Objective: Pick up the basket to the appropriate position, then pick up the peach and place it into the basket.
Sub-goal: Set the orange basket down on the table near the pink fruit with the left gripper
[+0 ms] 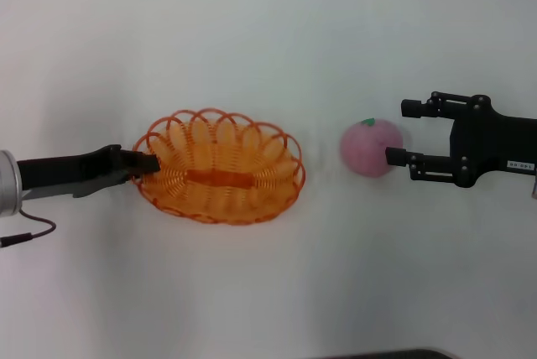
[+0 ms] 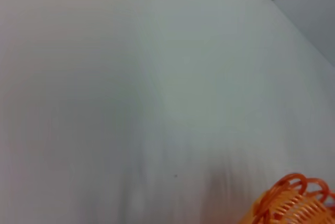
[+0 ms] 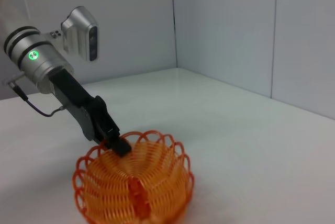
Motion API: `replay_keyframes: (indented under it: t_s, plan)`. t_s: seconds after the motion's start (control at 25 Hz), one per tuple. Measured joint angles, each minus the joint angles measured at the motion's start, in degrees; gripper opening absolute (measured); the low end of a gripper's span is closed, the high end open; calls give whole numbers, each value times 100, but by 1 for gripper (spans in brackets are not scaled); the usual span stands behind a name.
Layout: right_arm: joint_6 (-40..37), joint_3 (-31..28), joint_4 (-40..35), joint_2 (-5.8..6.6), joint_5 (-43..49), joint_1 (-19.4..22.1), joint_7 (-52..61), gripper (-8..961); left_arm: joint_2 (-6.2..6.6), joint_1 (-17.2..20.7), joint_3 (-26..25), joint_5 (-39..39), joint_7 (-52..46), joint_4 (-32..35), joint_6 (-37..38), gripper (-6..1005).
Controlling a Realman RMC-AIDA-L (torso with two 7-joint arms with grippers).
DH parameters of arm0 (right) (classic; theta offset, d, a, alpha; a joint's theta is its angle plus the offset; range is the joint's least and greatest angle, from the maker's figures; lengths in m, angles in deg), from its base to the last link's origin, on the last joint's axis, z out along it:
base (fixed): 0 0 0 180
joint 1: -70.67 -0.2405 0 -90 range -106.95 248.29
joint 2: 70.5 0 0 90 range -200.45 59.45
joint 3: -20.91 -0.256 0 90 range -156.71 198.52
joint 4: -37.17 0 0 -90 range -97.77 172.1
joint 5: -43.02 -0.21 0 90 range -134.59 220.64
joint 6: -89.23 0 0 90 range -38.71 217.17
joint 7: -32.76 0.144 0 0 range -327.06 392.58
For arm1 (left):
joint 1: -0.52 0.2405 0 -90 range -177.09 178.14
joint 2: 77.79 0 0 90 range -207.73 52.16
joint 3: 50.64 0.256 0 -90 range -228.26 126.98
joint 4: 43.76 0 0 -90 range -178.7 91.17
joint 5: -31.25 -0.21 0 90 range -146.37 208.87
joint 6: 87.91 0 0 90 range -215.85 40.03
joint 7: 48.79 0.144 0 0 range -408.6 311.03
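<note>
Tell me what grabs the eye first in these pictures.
The bright orange basket stands out on the white table, with the left gripper clamped on its left rim. To its right lies the pink peach, with the open right gripper holding still on the far side.

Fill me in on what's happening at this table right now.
The left end effector is shut on the left rim of the orange basket, which sits on the white table. The right end effector is open and reaching in from the right, one finger beside the pink peach, which rests on the table just right of the basket. The peach is not yet grasped, and the basket holds nothing.
</note>
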Motion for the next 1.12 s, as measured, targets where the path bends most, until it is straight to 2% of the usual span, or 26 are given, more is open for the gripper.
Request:
replay_keyframes:
  t_s: [0.16, 0.6, 0.96, 1.12]
  plan:
    - [-1, 0, -22, 0, -1, -6, 0, 766, 15, 33, 2, 33, -1, 9, 87, 178]
    - [-13, 0, -117, -1, 0, -5, 0, 767, 30, 115, -10, 33, 39, 10, 326, 199]
    - [-10, 0, -146, -6, 11, -13, 0, 767, 32, 164, -32, 150, 144, 219, 445, 441]
    - [-7, 0, -148, 1, 8, -21, 0, 767, 88, 153, -237, 143, 197, 294, 534, 542]
